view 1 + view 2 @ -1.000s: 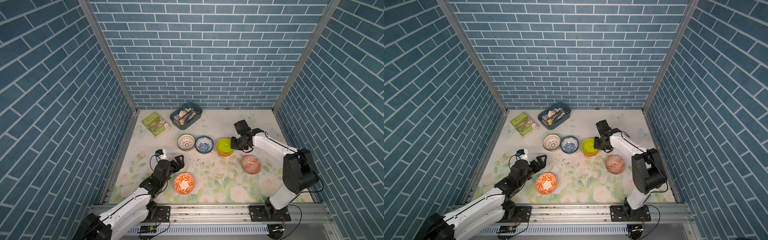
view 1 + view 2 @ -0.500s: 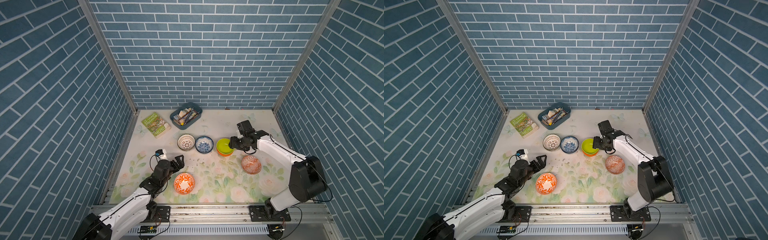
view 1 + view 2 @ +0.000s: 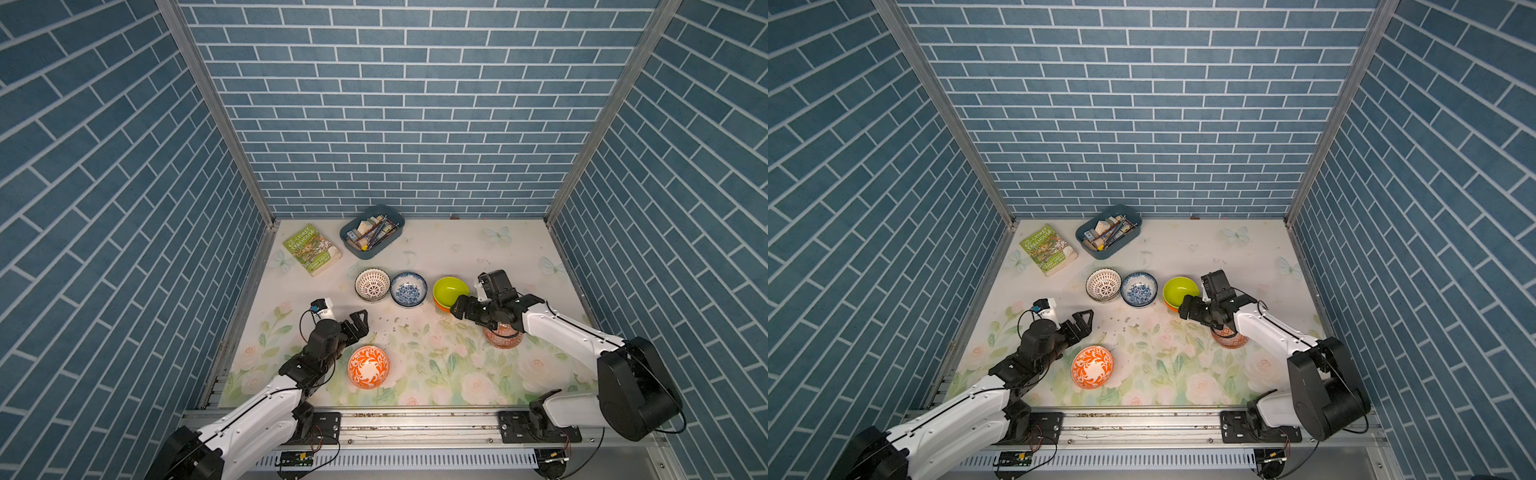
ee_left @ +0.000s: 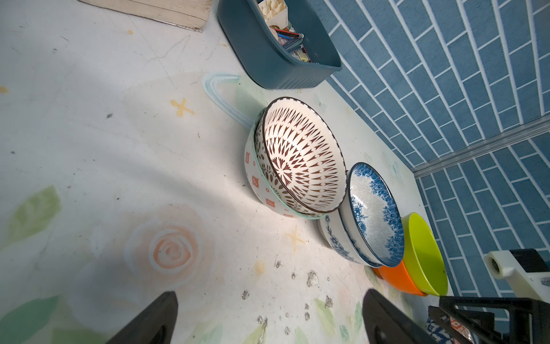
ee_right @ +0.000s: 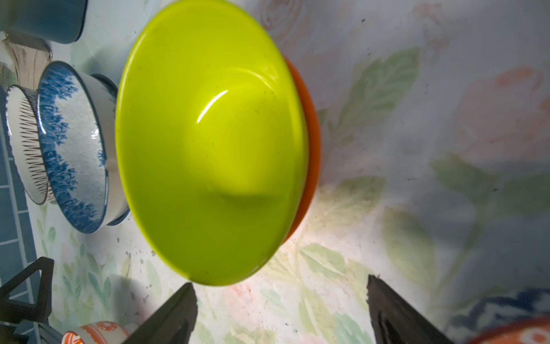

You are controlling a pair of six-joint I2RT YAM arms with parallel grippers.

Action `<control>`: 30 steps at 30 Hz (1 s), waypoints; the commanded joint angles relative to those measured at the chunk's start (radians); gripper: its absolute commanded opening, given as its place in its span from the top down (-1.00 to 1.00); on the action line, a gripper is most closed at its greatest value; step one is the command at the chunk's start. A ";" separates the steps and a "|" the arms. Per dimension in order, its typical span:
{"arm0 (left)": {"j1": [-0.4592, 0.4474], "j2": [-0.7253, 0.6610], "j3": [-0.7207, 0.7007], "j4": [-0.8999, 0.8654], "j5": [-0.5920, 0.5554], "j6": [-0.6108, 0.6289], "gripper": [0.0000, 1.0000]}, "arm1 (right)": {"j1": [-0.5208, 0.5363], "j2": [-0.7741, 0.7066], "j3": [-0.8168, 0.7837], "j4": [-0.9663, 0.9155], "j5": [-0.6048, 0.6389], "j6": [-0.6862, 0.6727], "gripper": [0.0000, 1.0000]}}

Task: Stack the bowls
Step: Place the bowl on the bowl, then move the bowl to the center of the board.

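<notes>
**Three pairs nested, two patterned bowls left single**

In both top views the green bowl (image 3: 450, 288) sits inside the orange bowl (image 3: 439, 308). The right gripper (image 3: 457, 306) hangs just beside their near rim, jaws spread and holding nothing, which reads as the tail end of a placing step. The left gripper (image 3: 358, 325) is also wide open and empty, between the lattice bowl (image 3: 372, 284) and the front patterned bowl (image 3: 368, 367). The right patterned bowl (image 3: 505, 341) lies partly hidden below the right arm. The tray (image 3: 348, 243) and the book (image 3: 311, 249) stand at the back.

The left wrist view shows a close row of pairs. The lattice bowl (image 4: 300, 158) rests in a white bowl (image 4: 255, 175) with a pale teal rim, a blue bowl (image 4: 372, 214) rests in a second blue bowl (image 4: 334, 238), and then comes green in orange. Only bare table shows between the fingers (image 4: 148, 321).

In the right wrist view the green bowl (image 5: 208, 143) sits a little off-centre, with the orange rim (image 5: 312, 143) showing on one side. The table between the fingers (image 5: 172, 315) is bare.

Next, the right arm probably has to lift clear of the green rim and then pinch the wall of the patterned bowl beneath it. The left gripper has the front one nearest. The pictures do not show which pile is meant to grow.
</notes>
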 commanded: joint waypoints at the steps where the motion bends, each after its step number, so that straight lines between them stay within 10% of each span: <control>1: 0.003 0.004 0.020 -0.002 0.001 0.012 -1.00 | 0.017 0.013 -0.003 0.100 -0.019 0.048 -0.84; 30: 0.003 0.006 0.021 -0.001 -0.001 0.016 -1.00 | 0.030 0.168 0.190 0.087 0.023 0.025 -0.81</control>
